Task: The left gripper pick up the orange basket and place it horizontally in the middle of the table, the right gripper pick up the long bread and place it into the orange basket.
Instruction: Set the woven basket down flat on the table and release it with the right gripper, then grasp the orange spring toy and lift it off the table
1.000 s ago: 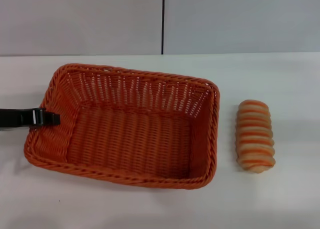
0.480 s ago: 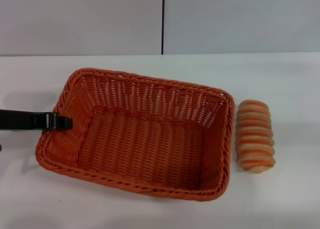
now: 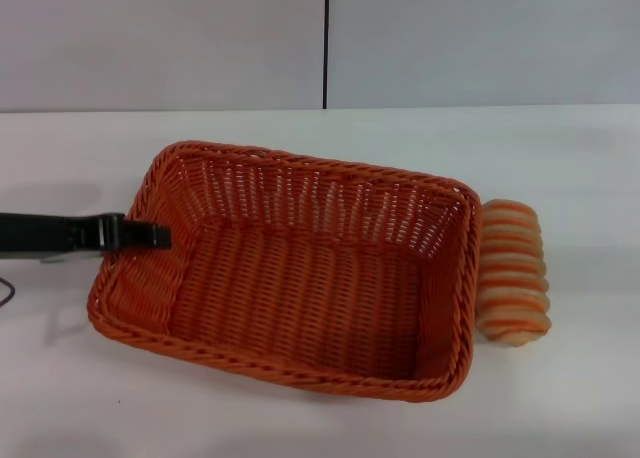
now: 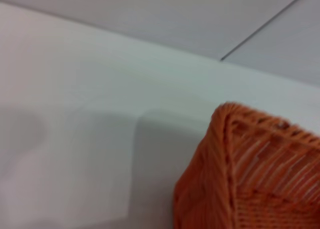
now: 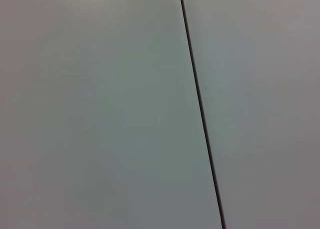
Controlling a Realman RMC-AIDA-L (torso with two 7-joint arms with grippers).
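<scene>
In the head view, the orange basket [image 3: 300, 278] sits on the white table [image 3: 560, 398], its long side running roughly across but skewed, the right end nearer the robot. The left gripper [image 3: 150, 236] reaches in from the left edge, its fingers opening at the braided rim of the basket's left short wall. The long bread [image 3: 512, 272] lies on the table just beside the basket's right end, touching or nearly touching the rim. In the left wrist view, one corner of the orange basket [image 4: 250, 174] shows close up, casting a shadow on the table [image 4: 75, 89]. The right wrist view shows only a grey wall panel with a dark seam; the right gripper is out of sight.
</scene>
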